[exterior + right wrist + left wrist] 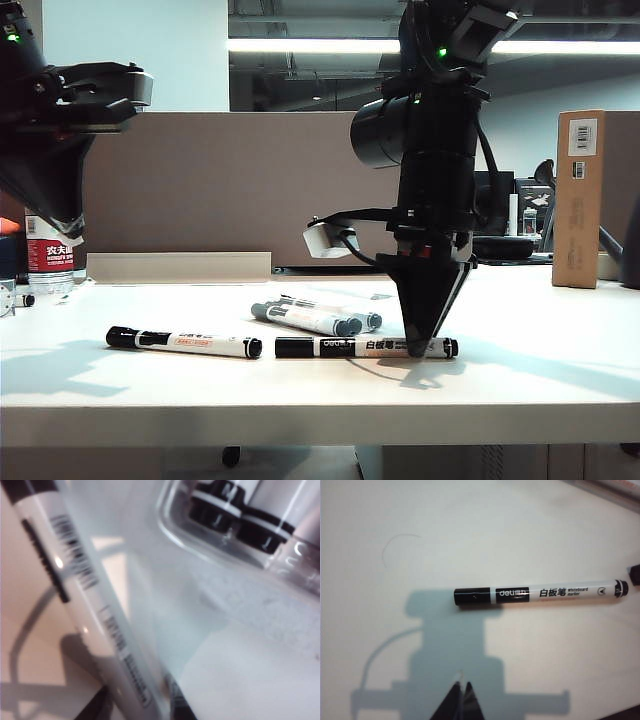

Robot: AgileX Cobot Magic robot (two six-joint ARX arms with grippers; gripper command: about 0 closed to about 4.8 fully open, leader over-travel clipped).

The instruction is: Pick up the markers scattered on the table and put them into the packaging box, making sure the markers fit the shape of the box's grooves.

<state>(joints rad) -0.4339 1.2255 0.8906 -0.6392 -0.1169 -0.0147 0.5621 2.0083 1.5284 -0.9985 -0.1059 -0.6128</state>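
Observation:
Two black-capped markers lie end to end near the front of the table (pixel 540 350). My right gripper (pixel 422 345) points straight down on the right-hand marker (pixel 365 347). In the right wrist view its dark fingers (pixel 100 705) press both sides of that marker's white barrel (pixel 95 625), which still rests on the table. The left-hand marker (pixel 185 342) (pixel 540 593) lies alone. My left gripper (pixel 62 225) (pixel 461 687) hangs shut and empty well above it. The clear packaging box (pixel 175 527) holds marker ends (pixel 235 515). Grey-capped markers (pixel 305 318) lie behind the gripper.
A water bottle (pixel 50 255) stands at the table's back left, under the left arm. A tall brown cardboard box (pixel 580 200) stands at the back right. A brown partition (pixel 200 180) runs behind the table.

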